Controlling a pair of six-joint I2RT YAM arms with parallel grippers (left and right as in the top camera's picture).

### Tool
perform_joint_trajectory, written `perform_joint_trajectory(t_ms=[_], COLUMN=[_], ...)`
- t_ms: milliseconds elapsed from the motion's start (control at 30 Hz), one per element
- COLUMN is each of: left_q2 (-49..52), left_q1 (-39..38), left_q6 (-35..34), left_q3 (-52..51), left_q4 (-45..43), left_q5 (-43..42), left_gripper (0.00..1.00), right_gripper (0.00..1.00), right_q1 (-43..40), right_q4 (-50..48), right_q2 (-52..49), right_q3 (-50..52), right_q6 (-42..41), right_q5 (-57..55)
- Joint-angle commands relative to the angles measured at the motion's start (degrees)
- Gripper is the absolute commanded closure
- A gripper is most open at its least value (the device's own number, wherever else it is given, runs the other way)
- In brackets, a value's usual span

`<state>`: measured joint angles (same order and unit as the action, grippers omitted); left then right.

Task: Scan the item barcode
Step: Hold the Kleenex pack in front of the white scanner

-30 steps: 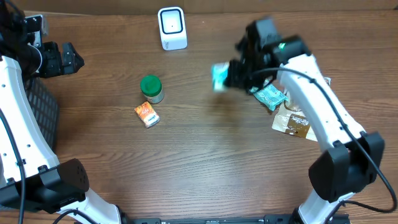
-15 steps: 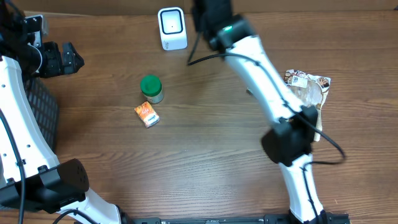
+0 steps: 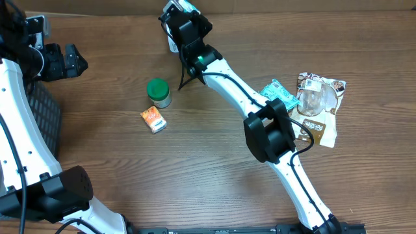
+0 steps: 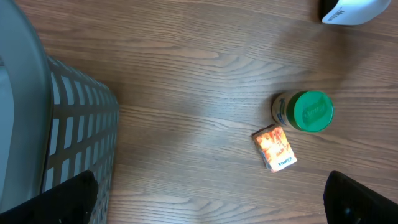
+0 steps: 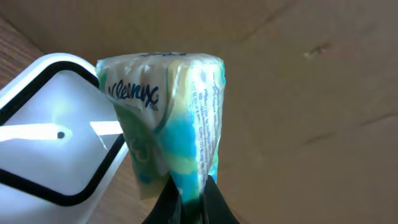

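Note:
In the right wrist view a Kleenex tissue pack (image 5: 165,118), white, blue and green, stands pinched at its lower end by my right gripper (image 5: 186,186), which is shut on it. The pack hangs just right of the white scanner (image 5: 50,143) with its black-rimmed window. Seen from overhead, the right gripper (image 3: 185,26) sits over the scanner (image 3: 173,44) at the table's far edge and hides most of it. My left gripper (image 3: 81,63) hovers at the far left, open and holding nothing.
A green-lidded jar (image 3: 158,91) and a small orange box (image 3: 153,119) lie left of centre. A teal packet (image 3: 281,94) and brown snack bags (image 3: 318,107) lie at the right. A grey mesh basket (image 4: 74,143) stands at the left edge. A cardboard wall (image 5: 311,93) rises behind the scanner.
The right arm has swung from the right side across to the scanner at the back, carrying the tissue pack. The left arm has not moved.

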<state>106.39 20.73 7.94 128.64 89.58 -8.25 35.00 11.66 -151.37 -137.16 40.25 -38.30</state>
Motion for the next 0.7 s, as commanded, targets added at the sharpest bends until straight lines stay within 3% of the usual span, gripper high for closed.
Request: perform_joint_trajectory(t_ms=[0, 667], left_q2=[-0.74, -0.74], left_q1=[-0.13, -0.13], left_q6=[1.07, 1.07], left_q3=[0.94, 0.94], left_q4=[-0.07, -0.07], left_q5=[0.15, 0.15], left_gripper=[0.0, 0.0], right_gripper=[0.96, 0.96], right_q1=[-0.7, -0.44], right_q4=[-1.29, -0.5], right_q2=[-1.88, -3.93], right_q3=[-0.79, -0.68], right_q6=[6.54, 8.24], right_q5=[2.21, 5.18])
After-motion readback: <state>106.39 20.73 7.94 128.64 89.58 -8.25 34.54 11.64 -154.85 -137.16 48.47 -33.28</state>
